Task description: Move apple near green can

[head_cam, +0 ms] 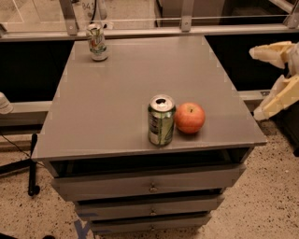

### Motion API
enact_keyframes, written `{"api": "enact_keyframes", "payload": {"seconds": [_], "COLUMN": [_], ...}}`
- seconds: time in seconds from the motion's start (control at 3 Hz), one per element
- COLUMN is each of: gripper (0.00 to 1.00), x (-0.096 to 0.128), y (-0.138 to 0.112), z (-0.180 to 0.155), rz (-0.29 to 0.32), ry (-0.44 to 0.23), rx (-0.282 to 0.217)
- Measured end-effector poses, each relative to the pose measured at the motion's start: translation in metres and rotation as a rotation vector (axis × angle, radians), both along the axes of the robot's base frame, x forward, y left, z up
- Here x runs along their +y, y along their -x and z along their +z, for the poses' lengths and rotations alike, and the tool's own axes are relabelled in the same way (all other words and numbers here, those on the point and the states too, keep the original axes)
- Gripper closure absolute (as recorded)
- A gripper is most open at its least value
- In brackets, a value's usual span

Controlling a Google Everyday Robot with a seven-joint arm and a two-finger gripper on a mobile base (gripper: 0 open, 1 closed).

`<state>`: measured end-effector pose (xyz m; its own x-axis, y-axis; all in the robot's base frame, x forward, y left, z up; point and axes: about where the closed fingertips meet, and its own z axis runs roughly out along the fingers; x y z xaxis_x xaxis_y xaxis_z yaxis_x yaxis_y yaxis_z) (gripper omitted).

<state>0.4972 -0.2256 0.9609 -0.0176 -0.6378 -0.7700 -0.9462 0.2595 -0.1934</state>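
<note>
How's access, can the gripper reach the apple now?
Likely yes. The gripper hangs open off the table edge nearest the apple; nothing lies between, and the green can stands on the apple's far side.

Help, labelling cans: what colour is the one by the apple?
Green can: white streaks; camera view. Gripper open beside table.

Reading no wording on the green can [161, 120] or the slim can [97, 41] (only streaks of colour). Making out dark marks on a white tag [88, 6] at the top edge, too blurred to read. Hanging with fingers apart, right of the table [117, 93]: the gripper [255, 83].
</note>
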Motion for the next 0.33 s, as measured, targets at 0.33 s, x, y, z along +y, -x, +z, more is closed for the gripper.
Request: {"api": "enact_keyframes", "payload": {"seconds": [0.33], "gripper": [0.00], "x": [-0.0034], "y": [-0.0052], "z": [0.0192], "rz": [-0.007], "ry": [-0.001], "rx": [-0.048]}}
